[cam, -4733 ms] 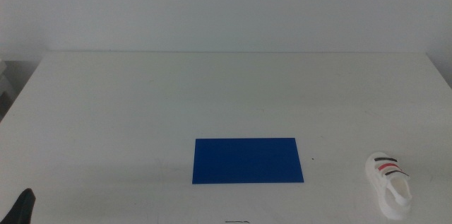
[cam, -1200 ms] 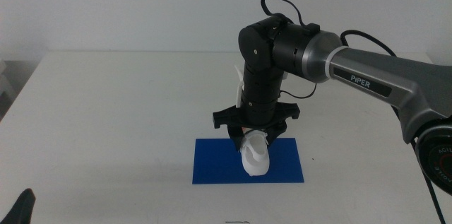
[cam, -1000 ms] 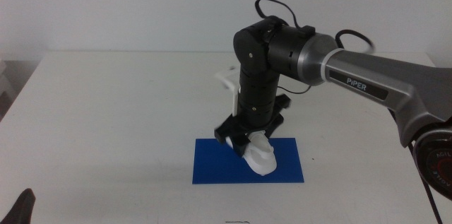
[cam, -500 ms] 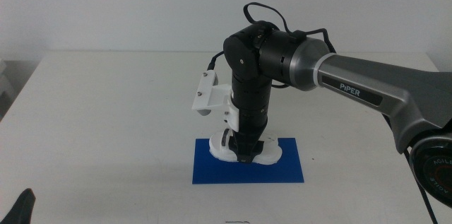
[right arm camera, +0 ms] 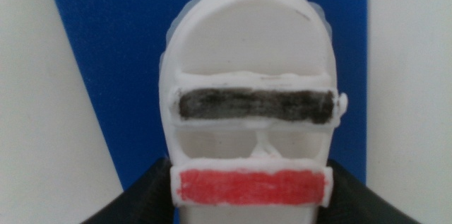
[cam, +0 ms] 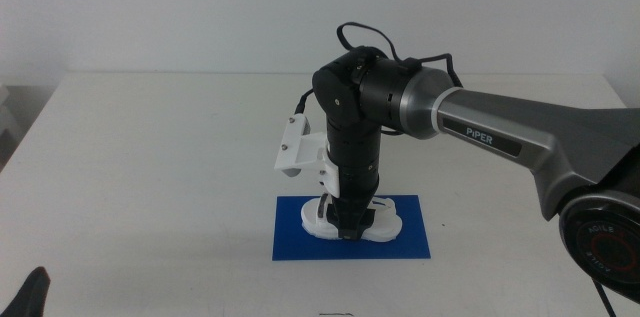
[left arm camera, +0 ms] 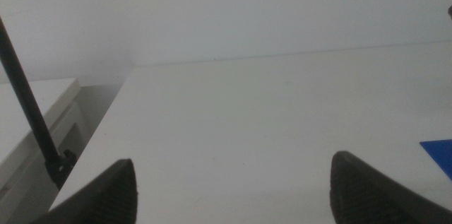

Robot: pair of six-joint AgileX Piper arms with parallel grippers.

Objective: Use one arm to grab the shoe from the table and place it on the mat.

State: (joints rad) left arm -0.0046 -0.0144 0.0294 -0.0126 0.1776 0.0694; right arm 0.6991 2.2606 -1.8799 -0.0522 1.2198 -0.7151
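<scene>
The shoe (cam: 386, 220), a white sneaker with a black and a red stripe (right arm camera: 251, 75), lies flat on the blue mat (cam: 298, 244), lengthwise along it and near its far edge. My right gripper (cam: 349, 223) comes straight down on the shoe's middle from the big PiPER arm (cam: 480, 127). In the right wrist view its dark jaws press both sides of the shoe by the red stripe, with the mat (right arm camera: 106, 40) under it. My left gripper (left arm camera: 229, 189) waits open at the table's front left corner (cam: 30, 293).
The white table (cam: 150, 157) stretches wide around the mat. The right arm's long grey link crosses above the table's right half. A white camera bracket (cam: 297, 145) sticks out left of the wrist. A cabinet and a thin black rod (left arm camera: 28, 111) stand beyond the table's left edge.
The right arm brought the shoe from the table's front right to the mat, turned it lengthwise and lowered it. In the last half second the shoe settled flat; the left arm stayed still.
</scene>
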